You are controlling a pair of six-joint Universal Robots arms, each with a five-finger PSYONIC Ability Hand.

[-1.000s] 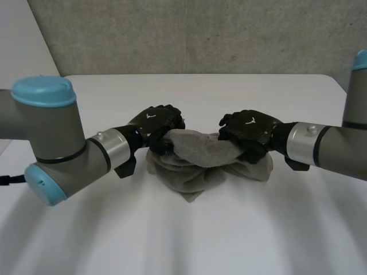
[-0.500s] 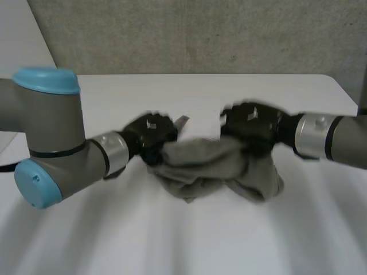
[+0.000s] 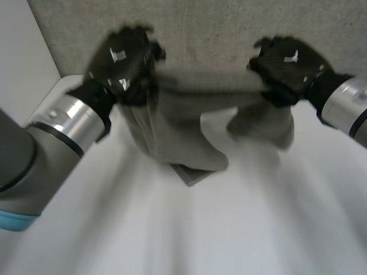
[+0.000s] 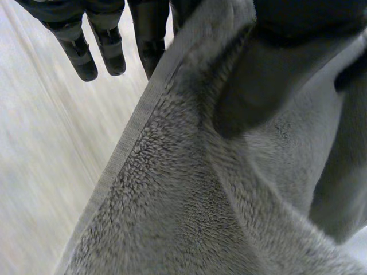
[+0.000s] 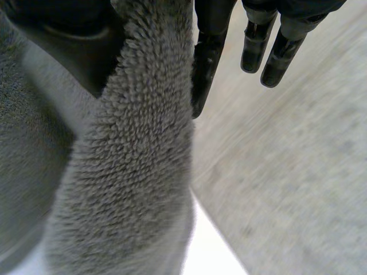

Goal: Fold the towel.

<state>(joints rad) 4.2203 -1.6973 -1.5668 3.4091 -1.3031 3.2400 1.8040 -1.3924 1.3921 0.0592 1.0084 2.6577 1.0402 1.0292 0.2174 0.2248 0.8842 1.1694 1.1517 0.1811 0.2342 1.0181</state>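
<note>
Grey terry towel (image 3: 183,129) hangs stretched between my two hands above the white table (image 3: 241,229), its bulk sagging below my left hand and a shorter fold below my right. My left hand (image 3: 123,60) pinches the towel's upper left end against the thumb, other fingers (image 4: 109,51) straight beside its hemmed edge. My right hand (image 3: 287,63) clamps the upper right end likewise, spare fingers (image 5: 275,57) clear of the cloth.

Black machine left hand (image 3: 123,62) and right hand (image 3: 287,60), small white marks on their backs, segmented glossy black fingers (image 4: 77,48), shiny silver wrist cuffs (image 3: 66,123) ringed by a thin black band, thick grey left arm (image 3: 17,166), light-blue cap (image 3: 14,222) at its joint.
</note>
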